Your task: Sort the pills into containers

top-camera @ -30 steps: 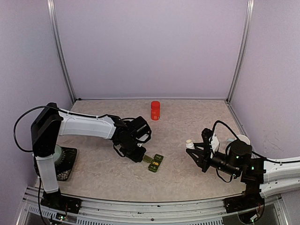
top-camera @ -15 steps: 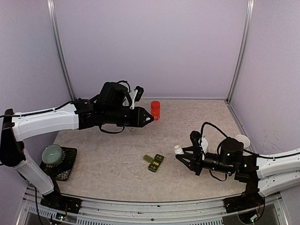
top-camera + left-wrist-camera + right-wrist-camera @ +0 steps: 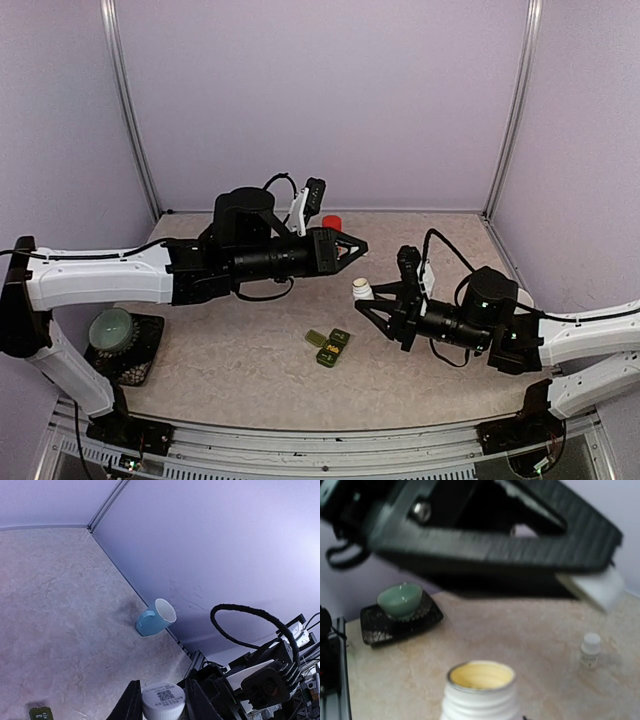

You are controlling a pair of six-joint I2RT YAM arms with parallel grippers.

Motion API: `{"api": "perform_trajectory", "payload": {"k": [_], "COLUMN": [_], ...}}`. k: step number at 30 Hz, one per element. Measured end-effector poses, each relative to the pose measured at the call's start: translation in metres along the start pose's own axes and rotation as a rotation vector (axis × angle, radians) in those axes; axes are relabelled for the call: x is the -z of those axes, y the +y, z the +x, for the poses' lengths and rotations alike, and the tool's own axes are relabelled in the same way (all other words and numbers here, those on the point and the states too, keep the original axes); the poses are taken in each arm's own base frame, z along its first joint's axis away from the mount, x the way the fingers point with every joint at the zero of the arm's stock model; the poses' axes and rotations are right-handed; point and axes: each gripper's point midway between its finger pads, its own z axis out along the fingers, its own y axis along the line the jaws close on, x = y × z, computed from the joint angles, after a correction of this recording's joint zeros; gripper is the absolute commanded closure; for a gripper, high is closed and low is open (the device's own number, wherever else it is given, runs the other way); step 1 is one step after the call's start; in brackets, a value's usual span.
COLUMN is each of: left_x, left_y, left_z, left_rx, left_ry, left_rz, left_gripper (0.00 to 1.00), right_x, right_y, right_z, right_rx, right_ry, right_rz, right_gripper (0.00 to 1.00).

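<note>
From above, I saw that the left gripper had left the containers, where it was working a second before, and had swung up and to the right. It hung now over the middle of the table, just above and left of the white bottle. The right gripper, closed on this bottle, had carried it to the left and higher, near the containers but not over them. The containers lay where they were, in the near middle of the table, with one lid folded open.

In the left wrist view, the left fingers stood at both sides of a white ribbed cap, and I judged them closed on it. The pale blue mug stood far behind, at the wall.

In the right wrist view, which was blurred, the mouth of the white bottle was uncovered and yellowish inside. The left gripper filled the space above it. From above, I saw yellow pills in the open compartment.

So I judged one compartment filled, and the pouring already done.
</note>
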Motion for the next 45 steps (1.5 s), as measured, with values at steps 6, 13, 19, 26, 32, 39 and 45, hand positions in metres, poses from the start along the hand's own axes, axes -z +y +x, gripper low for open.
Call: {"api": "perform_trajectory", "payload": {"k": [6, 13, 19, 26, 32, 39, 45], "left_x": [-0.007, -0.013, -0.013, -0.013, -0.013, -0.013, -0.013], "left_y": [-0.019, -0.023, -0.024, -0.025, -0.026, -0.027, -0.030], "left_z": [0.009, 0.022, 0.021, 0.021, 0.022, 0.023, 0.022], "left_rx": [0.006, 0.007, 0.006, 0.005, 0.004, 0.004, -0.002], "left_ry": [-0.007, 0.020, 0.013, 0.011, 0.013, 0.008, -0.009], "left_rz": [0.060, 0.066, 0.068, 0.067, 0.070, 0.070, 0.071], "left_gripper": [0.73, 0.73, 0.73, 0.73, 0.73, 0.73, 0.72], "right_x": [-0.001, 0.003, 0.009, 0.010, 0.011, 0.014, 0.015], "right_y": [-0.001, -0.005, -0.009, -0.015, -0.021, -0.026, -0.026], "right_z": [-0.007, -0.015, -0.024, -0.022, -0.019, -0.021, -0.023], "right_rx": [0.005, 0.015, 0.028, 0.038, 0.038, 0.037, 0.020], "right_ry": [-0.021, -0.044, -0.066, -0.053, -0.041, -0.042, -0.050], "right_rz": [0.007, 0.033, 0.063, 0.095, 0.123, 0.148, 0.146], "right_gripper": [0.71, 0.71, 0.71, 0.71, 0.71, 0.71, 0.71]}}
